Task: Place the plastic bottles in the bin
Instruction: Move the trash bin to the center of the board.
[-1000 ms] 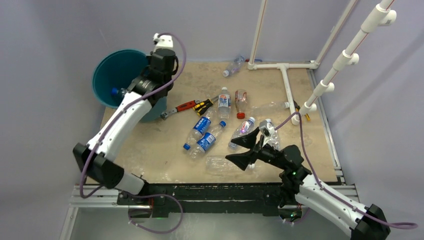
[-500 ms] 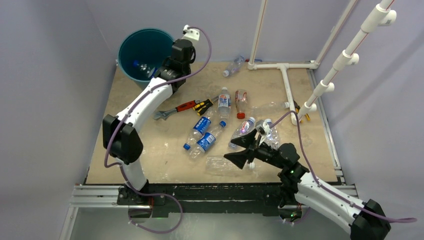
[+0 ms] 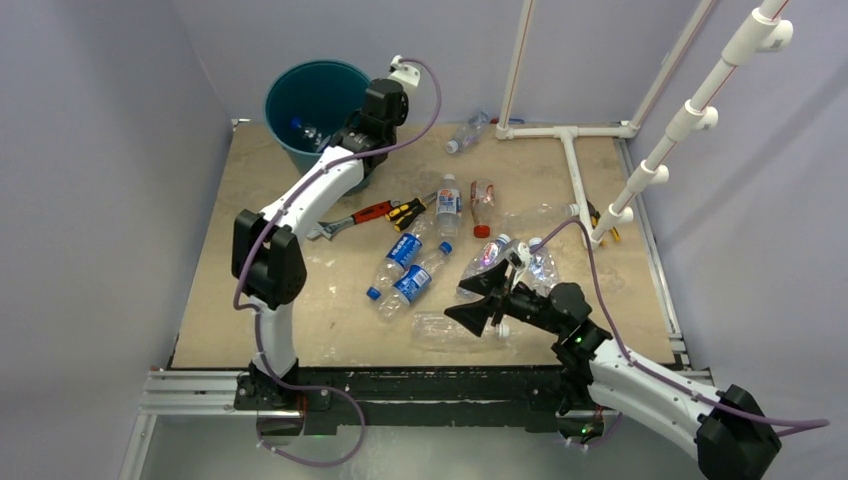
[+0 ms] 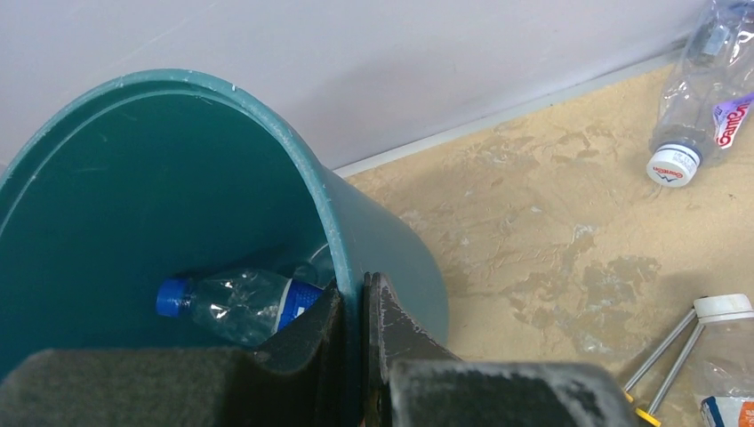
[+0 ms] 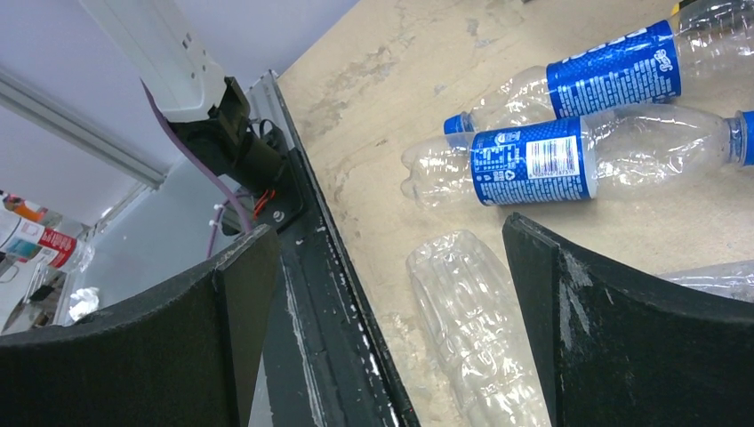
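The teal bin (image 3: 300, 95) stands at the table's far left corner. My left gripper (image 3: 350, 135) is shut on the bin's rim (image 4: 351, 267), one finger inside and one outside. A blue-capped bottle (image 4: 236, 305) lies inside the bin. My right gripper (image 3: 482, 298) is open above a clear unlabelled bottle (image 5: 480, 311) near the front edge. Two blue-labelled bottles (image 3: 405, 270) lie mid-table and show in the right wrist view (image 5: 569, 151). Other bottles (image 3: 485, 205) lie behind them, and one (image 3: 468, 132) lies at the back.
A red-handled wrench (image 3: 355, 217) and a yellow-black screwdriver (image 3: 408, 212) lie near the table's middle. A white pipe frame (image 3: 575, 165) stands at the back right. The black front rail (image 5: 329, 294) runs close under my right gripper.
My left gripper has dragged the bin by its rim from the table's left side to the far left corner. My right gripper has stayed almost still over the clear bottle.
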{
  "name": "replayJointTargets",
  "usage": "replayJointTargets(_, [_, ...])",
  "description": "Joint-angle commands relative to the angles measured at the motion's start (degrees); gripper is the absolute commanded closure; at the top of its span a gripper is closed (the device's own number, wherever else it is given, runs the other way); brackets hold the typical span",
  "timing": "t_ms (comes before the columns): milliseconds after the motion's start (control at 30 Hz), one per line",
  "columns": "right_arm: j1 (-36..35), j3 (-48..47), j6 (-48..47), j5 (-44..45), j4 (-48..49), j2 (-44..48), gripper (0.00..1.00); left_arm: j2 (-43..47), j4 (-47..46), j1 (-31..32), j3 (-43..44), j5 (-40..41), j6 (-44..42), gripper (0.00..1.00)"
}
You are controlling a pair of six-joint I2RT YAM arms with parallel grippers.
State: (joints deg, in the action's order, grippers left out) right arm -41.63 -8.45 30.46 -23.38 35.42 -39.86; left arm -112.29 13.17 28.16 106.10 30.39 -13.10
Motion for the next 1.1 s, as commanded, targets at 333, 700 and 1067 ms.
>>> replayJointTargets(333, [0.0, -2.5, -0.9, 1.6, 2.6, -0.6, 0.01, -3.0, 7.5, 5.7, 10.2, 4.8, -0.5, 1.00])
replayJointTargets(700, [0.0, -2.6, -0.8, 1.6, 1.5, 0.3, 0.01, -4.7, 9.8, 6.4, 12.1, 8.1, 0.9, 0.60])
replayJointTargets(1067, [0.0, -3.4, -0.7, 2.1, 0.5, 0.4, 0.01, -0.7, 10.0, 6.6, 14.1, 11.9, 2.5, 0.37])
